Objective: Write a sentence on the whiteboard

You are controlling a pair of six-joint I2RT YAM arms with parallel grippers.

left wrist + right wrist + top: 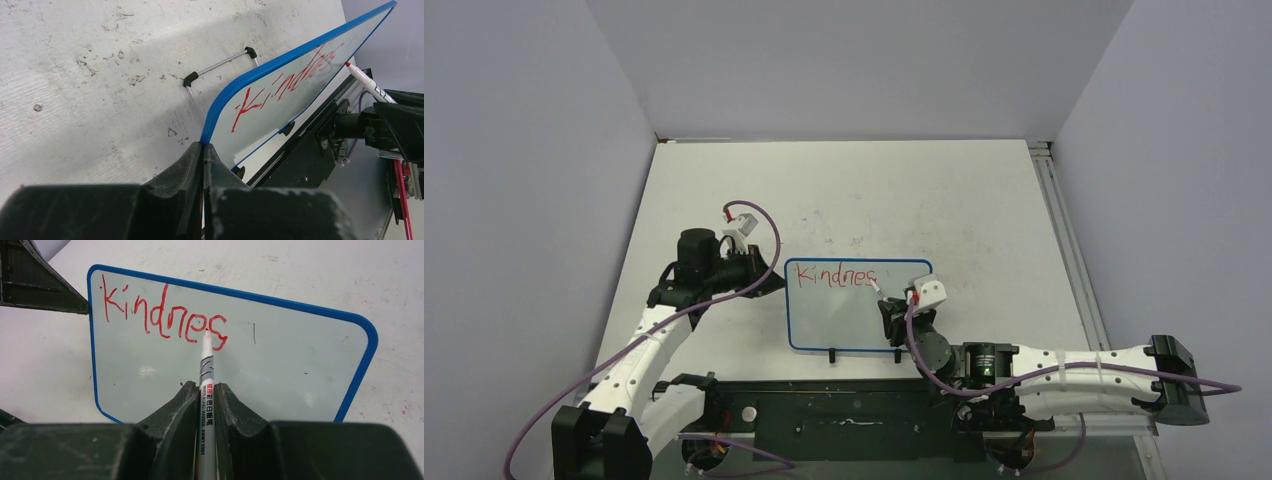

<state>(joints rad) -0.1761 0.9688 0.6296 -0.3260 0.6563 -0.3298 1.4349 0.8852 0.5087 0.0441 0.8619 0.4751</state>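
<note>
The whiteboard [854, 322] [280, 97] [285, 370], white with a thin blue frame, sits mid-table with red letters "Kindnes" along its far edge. My left gripper [777, 280] [203, 146] is shut on the board's left edge; the blue frame runs in between the fingers. A white marker [884, 293] [206, 377] [369, 84] is clamped in my right gripper [896, 308] [206, 388], which is shut on it. The red tip rests at the last "s" of the writing.
Two small black clips [832, 353] stick out from the board's near edge. A thin metal bar with black ends [220, 62] lies on the scuffed tabletop [924, 190] behind the board. The black base plate [844, 420] runs along the near edge; grey walls enclose three sides.
</note>
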